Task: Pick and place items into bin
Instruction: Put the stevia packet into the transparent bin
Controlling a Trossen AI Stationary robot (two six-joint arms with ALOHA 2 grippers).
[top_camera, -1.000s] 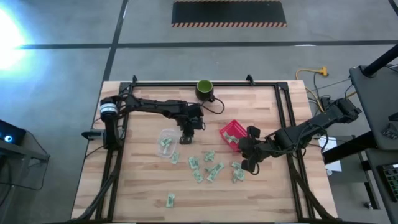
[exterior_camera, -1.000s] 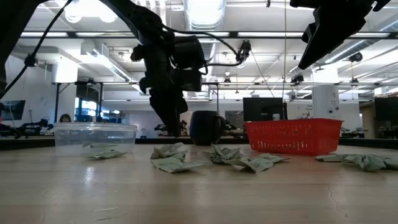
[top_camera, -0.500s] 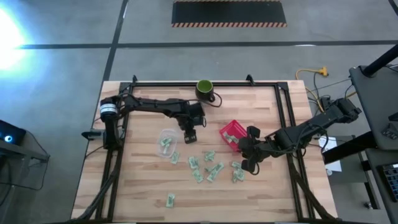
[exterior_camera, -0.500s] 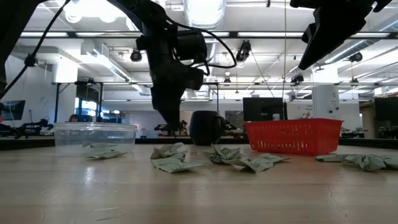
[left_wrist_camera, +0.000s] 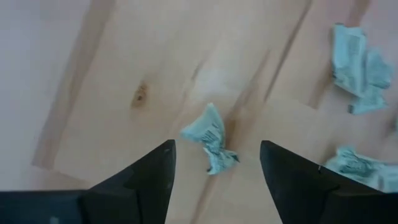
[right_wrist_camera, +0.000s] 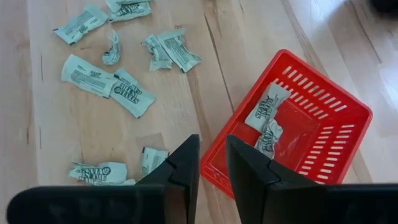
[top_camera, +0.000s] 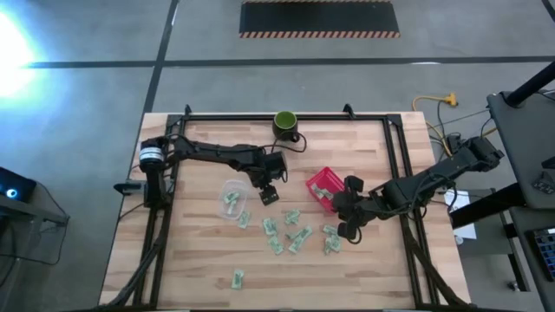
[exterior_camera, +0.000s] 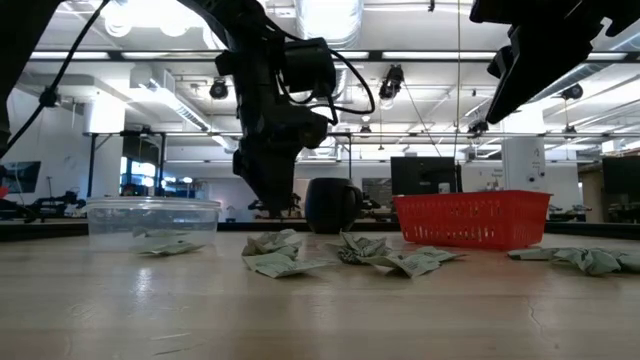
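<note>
Left gripper [left_wrist_camera: 214, 165] now spread wide above a packet [left_wrist_camera: 211, 138] (a second ago nearly closed); right gripper [right_wrist_camera: 211, 163] narrowly parted, empty.

My left jaws [left_wrist_camera: 214, 163] stand wide apart over the pale wooden tabletop [left_wrist_camera: 124, 56], with nothing between them. Right in the gap lies one crumpled green-and-white packet [left_wrist_camera: 210, 138], flat on the wood and clear of both fingers [left_wrist_camera: 152, 177]. A dark knot [left_wrist_camera: 140, 95] marks the grain nearby. More packets [left_wrist_camera: 356, 68] lie off to one side, another [left_wrist_camera: 357, 167] near my other finger.
</note>
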